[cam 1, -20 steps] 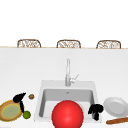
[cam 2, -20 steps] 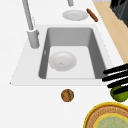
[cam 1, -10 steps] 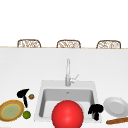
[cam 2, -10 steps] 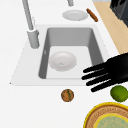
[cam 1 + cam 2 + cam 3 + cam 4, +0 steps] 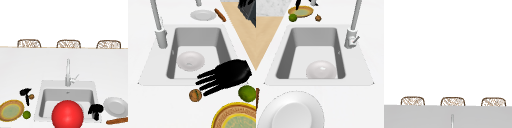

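left hand hovers over the counter's left part, just off the sink's left edge, fingers straight and spread, holding nothing, tips just above a small brown nut. lime and woven plate near the counter's front left corner. right hand at the sink's front right corner, fingers hard to tell. white bowl in the sink.

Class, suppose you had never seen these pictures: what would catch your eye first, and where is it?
First, the big glossy red ball at the sink's front edge in the front view. Next, the black left hand, fingers spread straight, hovering over the counter above a small brown nut-like ball, with a green lime and a yellow-rimmed woven plate beside it.
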Robot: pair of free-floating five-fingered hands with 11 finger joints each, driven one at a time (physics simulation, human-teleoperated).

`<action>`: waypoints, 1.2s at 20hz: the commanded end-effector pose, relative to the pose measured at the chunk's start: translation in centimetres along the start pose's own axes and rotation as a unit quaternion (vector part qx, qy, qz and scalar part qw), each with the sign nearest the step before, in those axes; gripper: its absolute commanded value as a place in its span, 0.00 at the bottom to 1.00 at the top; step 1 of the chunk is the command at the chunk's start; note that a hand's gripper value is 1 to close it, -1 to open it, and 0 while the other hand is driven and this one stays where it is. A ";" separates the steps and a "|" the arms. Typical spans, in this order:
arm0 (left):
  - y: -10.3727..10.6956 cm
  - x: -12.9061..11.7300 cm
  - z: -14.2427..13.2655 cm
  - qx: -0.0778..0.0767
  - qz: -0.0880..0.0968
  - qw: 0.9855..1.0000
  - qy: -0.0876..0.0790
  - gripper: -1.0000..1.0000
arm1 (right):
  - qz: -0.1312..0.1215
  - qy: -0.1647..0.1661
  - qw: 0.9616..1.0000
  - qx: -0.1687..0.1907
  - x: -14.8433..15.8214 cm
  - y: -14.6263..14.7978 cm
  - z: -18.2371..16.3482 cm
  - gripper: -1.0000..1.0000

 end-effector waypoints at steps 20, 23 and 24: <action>-3.0 -17.6 1.1 -0.016 0.115 0.993 -0.001 0.00 | 0.000 0.000 1.000 0.000 0.0 0.0 0.0 0.50; -3.3 -18.4 2.9 -0.007 0.102 0.995 -0.011 0.00 | 0.000 0.000 1.000 0.000 0.0 0.0 0.0 0.50; -3.0 -17.8 3.1 -0.006 0.097 0.995 -0.013 0.00 | 0.000 0.000 1.000 0.000 0.0 0.0 0.0 0.50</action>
